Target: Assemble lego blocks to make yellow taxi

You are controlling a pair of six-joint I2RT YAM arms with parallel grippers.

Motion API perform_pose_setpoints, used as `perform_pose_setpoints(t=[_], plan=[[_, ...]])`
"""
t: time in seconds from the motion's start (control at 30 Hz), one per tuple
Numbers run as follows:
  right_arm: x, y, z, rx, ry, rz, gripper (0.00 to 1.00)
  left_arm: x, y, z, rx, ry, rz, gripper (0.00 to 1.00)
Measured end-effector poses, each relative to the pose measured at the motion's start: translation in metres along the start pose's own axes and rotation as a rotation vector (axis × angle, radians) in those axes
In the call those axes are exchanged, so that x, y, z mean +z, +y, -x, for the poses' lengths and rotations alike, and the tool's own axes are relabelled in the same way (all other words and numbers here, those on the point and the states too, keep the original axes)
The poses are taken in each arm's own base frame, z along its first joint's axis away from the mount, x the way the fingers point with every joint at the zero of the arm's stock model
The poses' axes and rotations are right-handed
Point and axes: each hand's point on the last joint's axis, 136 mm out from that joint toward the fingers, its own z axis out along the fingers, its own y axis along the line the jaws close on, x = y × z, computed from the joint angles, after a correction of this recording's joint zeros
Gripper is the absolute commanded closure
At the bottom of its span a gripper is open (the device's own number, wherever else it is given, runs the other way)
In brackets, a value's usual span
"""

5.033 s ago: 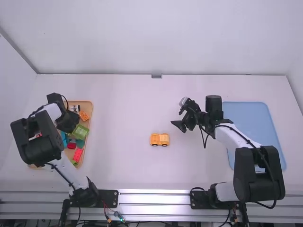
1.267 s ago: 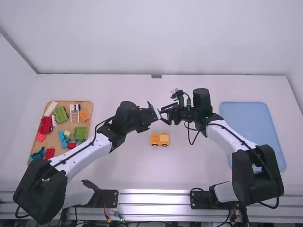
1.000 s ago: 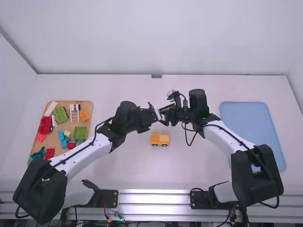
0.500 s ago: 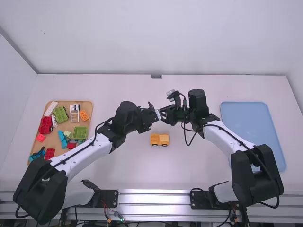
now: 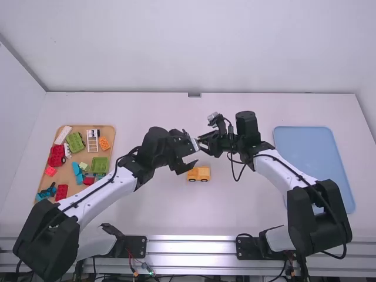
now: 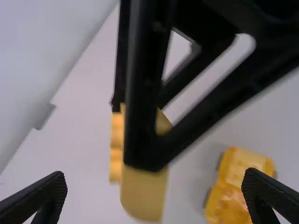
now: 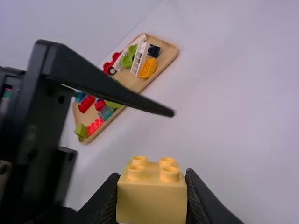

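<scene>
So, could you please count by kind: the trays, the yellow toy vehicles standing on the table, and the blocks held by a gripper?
Trays: 2 (brown tray, blue tray)
Yellow toy vehicles on the table: 1
Held blocks: 1, in the right gripper
Total: 4

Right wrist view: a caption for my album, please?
A pale yellow block held in the right gripper, the left gripper open nearby, a tray of colourful bricks beyond.

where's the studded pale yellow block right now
In the right wrist view, the pale yellow block is clamped in the right arm's jaws, with the left arm's open jaws close by.
</scene>
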Motion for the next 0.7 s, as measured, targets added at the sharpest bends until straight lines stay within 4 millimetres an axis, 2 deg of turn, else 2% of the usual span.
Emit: perform_pose_setpoints(t=[0.13,0.3,0.47,0.57,0.7], plan=[[-0.007,-0.008,-0.01,-0.043,0.047,-0.026,0.89,-0.017,0.004,0.009,-0.054,-0.03,-0.108,0.01],[-0.014,-0.001,-0.008,-0.17,0.117,-0.009,0.92,-0.039,0.025,0.028,-0.098,-0.153,-0.207,0.01],[-0.015,0.018,-0.002,-0.333,0.16,0.047,0.92,-0.035,0.024,0.022,-0.179,-0.235,-0.355,0.01],[-0.016,0.031,0.001,-0.418,0.183,0.09,0.92,-0.026,0.018,0.013,-0.26,-0.263,-0.463,0.01],[-0.018,0.047,0.007,-0.518,0.206,0.136,0.92,-0.022,0.009,0.012,-0.299,-0.293,-0.552,0.01]])
